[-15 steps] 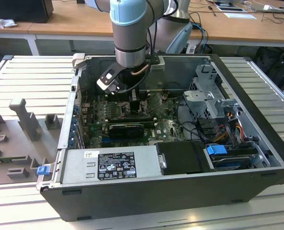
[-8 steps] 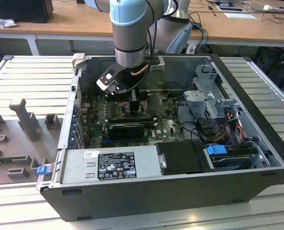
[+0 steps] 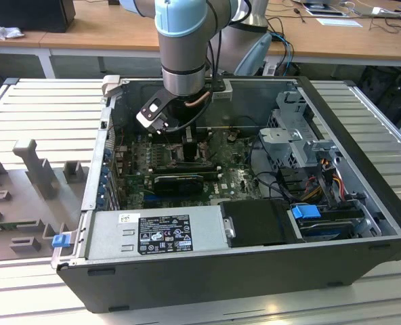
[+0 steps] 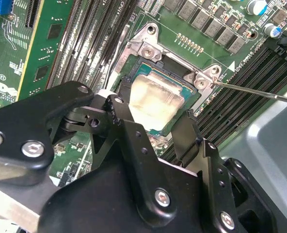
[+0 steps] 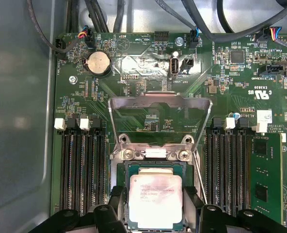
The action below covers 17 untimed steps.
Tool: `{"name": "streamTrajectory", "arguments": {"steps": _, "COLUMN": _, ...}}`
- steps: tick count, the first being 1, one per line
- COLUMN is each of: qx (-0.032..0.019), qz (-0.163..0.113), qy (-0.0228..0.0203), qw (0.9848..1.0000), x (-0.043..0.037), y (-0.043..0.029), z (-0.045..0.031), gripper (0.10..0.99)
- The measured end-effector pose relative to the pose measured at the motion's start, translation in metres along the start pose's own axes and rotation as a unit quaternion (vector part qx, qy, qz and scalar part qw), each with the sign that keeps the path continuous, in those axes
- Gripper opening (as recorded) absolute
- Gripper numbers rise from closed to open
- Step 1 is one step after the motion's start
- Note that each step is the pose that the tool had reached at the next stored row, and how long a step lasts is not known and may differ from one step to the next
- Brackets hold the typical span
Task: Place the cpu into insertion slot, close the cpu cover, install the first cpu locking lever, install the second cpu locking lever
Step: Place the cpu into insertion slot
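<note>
Cpu point(image 5: 155, 201) in insertion slot point(image 5: 155, 164) (cpu cover point(image 5: 160, 99) raised)

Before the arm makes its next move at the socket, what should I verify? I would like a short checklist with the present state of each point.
1. The cpu is in the insertion slot: ok, it lies inside the frame in both wrist views.
2. The cpu is flat and fully seated: cannot tell.
3. The cpu cover is open: ok, it stands raised off the slot.
4. The gripper is clear of the cover's path: not ok, it hangs close over the cpu.
5. The locking lever is unlatched: ok, the thin rod sticks out free beside the slot.
</note>
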State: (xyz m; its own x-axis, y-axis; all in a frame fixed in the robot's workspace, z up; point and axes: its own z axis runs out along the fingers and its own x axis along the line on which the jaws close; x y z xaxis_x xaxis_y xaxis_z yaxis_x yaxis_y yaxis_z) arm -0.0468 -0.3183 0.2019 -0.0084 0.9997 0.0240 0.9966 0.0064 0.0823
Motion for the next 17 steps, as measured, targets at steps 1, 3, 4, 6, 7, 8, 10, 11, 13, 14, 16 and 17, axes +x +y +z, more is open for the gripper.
{"name": "streamTrajectory", "arguments": {"steps": 1, "qx": 0.0000, "qz": 0.000, "qy": 0.0000, "qw": 1.0000, "x": 0.0000, "y": 0.0001, "z": -0.0010, "gripper": 0.604}}
{"name": "streamTrajectory", "arguments": {"steps": 3, "qx": 0.0000, "qz": 0.000, "qy": 0.0000, "qw": 1.0000, "x": 0.0000, "y": 0.0003, "z": -0.0031, "gripper": 0.604}}
{"name": "streamTrajectory", "arguments": {"steps": 4, "qx": 0.0000, "qz": 0.000, "qy": 0.0000, "qw": 1.0000, "x": 0.0001, "y": 0.0003, "z": -0.0038, "gripper": 0.604}}
{"name": "streamTrajectory", "arguments": {"steps": 6, "qx": 0.0000, "qz": 0.000, "qy": 0.0000, "qw": 1.0000, "x": 0.0001, "y": 0.0006, "z": -0.0068, "gripper": 0.604}}
{"name": "streamTrajectory", "arguments": {"steps": 7, "qx": 0.0000, "qz": 0.000, "qy": -0.0001, "qw": 1.0000, "x": 0.0002, "y": 0.0006, "z": -0.0076, "gripper": 0.584}}
{"name": "streamTrajectory", "arguments": {"steps": 8, "qx": 0.0000, "qz": 0.000, "qy": 0.0000, "qw": 1.0000, "x": 0.0002, "y": 0.0007, "z": -0.0078, "gripper": 0.522}}
{"name": "streamTrajectory", "arguments": {"steps": 10, "qx": 0.0000, "qz": 0.000, "qy": -0.0001, "qw": 1.0000, "x": 0.0002, "y": 0.0008, "z": -0.0088, "gripper": 0.400}}
{"name": "streamTrajectory", "arguments": {"steps": 11, "qx": 0.0000, "qz": 0.000, "qy": -0.0001, "qw": 1.0000, "x": 0.0002, "y": 0.0008, "z": -0.0091, "gripper": 0.278}}
{"name": "streamTrajectory", "arguments": {"steps": 13, "qx": 0.0001, "qz": 0.000, "qy": -0.0003, "qw": 1.0000, "x": 0.0002, "y": 0.0008, "z": -0.0100, "gripper": 0.220}}
{"name": "streamTrajectory", "arguments": {"steps": 14, "qx": 0.0001, "qz": 0.000, "qy": -0.0002, "qw": 1.0000, "x": 0.0002, "y": 0.0009, "z": -0.0106, "gripper": 0.157}}
{"name": "streamTrajectory", "arguments": {"steps": 16, "qx": 0.0000, "qz": 0.000, "qy": -0.0002, "qw": 1.0000, "x": 0.0002, "y": 0.0010, "z": -0.0117, "gripper": 0.106}}
{"name": "streamTrajectory", "arguments": {"steps": 17, "qx": 0.0000, "qz": 0.000, "qy": -0.0001, "qw": 1.0000, "x": 0.0003, "y": 0.0010, "z": -0.0120, "gripper": 0.106}}
